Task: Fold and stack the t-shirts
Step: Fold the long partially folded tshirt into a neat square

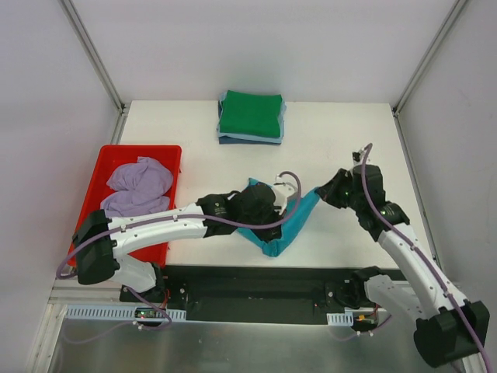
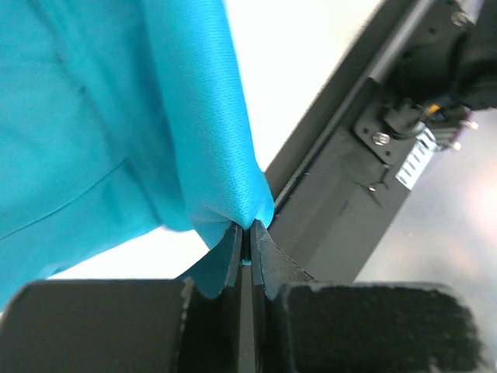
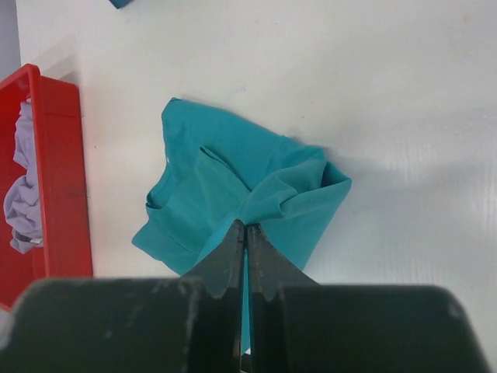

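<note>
1. Fold in hand, we judge: both arms hold up the teal t-shirt [image 1: 283,227] over the near middle of the counter [image 1: 349,140]. Its lower part sags onto the surface between them.
2. The left pincer [image 2: 247,231] is pressed together on a corner of the teal cloth. The right pincer [image 3: 247,230] is likewise pinched on a raised fold of it (no gap shows between either pair of jaws).
3. Next, as we read it, the shirt needs laying out flat before it is doubled over. That calls for both arms to travel together, so the cloth neither slips nor bunches.
4. Only the top view gives us the folded stack [image 1: 250,116] whole, green uppermost, at the far edge. It also shows the lavender shirt [image 1: 138,186] crumpled in the red tray [image 1: 172,155] at left.
5. The right wrist view shows how the shirt lies rumpled below, which the left arm partly hides from above. The left wrist view offers only the pinched corner and the counter's near edge.
</note>
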